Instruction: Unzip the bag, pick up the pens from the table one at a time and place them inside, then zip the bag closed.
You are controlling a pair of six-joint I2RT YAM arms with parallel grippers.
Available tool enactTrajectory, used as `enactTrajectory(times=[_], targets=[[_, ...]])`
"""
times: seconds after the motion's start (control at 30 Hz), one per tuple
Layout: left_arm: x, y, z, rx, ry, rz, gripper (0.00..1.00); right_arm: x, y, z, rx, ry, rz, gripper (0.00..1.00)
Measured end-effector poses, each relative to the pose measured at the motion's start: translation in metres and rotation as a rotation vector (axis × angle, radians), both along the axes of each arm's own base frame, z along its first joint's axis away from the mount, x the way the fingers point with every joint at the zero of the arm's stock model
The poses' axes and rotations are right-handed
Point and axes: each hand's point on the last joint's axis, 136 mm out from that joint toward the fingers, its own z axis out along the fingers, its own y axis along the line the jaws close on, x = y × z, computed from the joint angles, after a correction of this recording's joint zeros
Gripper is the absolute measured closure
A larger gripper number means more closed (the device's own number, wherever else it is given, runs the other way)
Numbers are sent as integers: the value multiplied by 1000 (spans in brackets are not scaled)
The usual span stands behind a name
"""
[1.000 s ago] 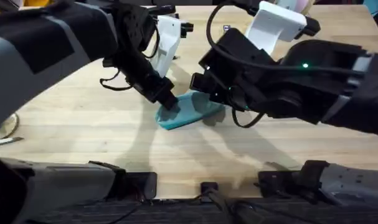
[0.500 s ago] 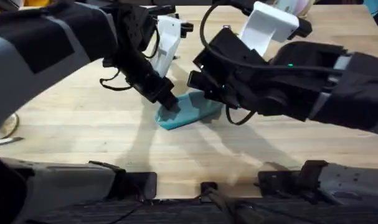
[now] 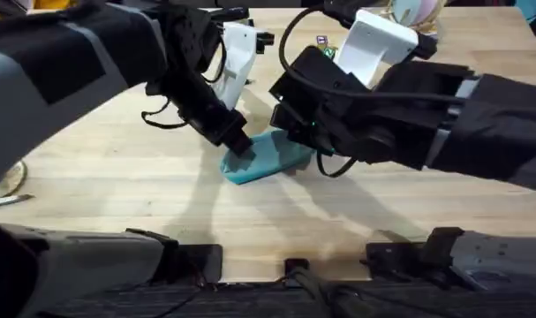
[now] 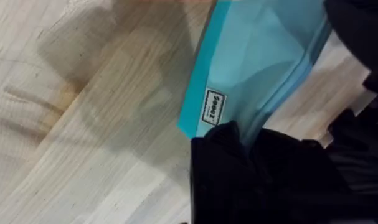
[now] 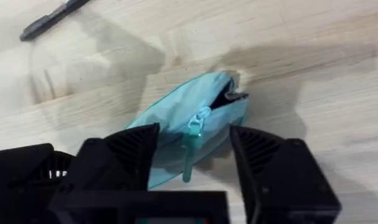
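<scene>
The right jaws (image 5: 193,155) stand open astride the teal pencil pouch (image 5: 189,118), its zipper pull tab (image 5: 190,152) hanging between them, apparently lined up for a pinch. At the pouch's far end, the left jaws (image 3: 239,146) clamp its corner, pinning it to the wooden surface (image 3: 117,177). Farther beyond lies a black pen (image 5: 48,22).

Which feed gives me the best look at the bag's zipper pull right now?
The right wrist view: the zipper pull hangs in plain sight between the right tool's open fingers, on the bag. The overhead view shows the bag partly covered by both arms, pull hidden. The left wrist view shows the bag's labelled end, no pull.
</scene>
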Motion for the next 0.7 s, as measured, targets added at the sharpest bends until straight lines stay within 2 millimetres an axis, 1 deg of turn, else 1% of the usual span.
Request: enactTrajectory(times=[0.1,0.17,0.37,0.43,0.6,0.7], targets=[[0,0,0,-1,0,0,958,0,0,0,0,1,0,417],[0,0,0,-2,1,0,958,0,0,0,1,1,-1,469],[0,-1,0,-3,2,0,958,0,0,0,2,1,-3,556],[0,-1,0,-3,1,0,958,0,0,0,2,1,-3,576],[0,-1,0,-7,2,0,958,-2,-2,-1,-4,11,-4,586],[-1,-1,0,-7,4,0,958,-4,-3,2,2,10,-7,590]])
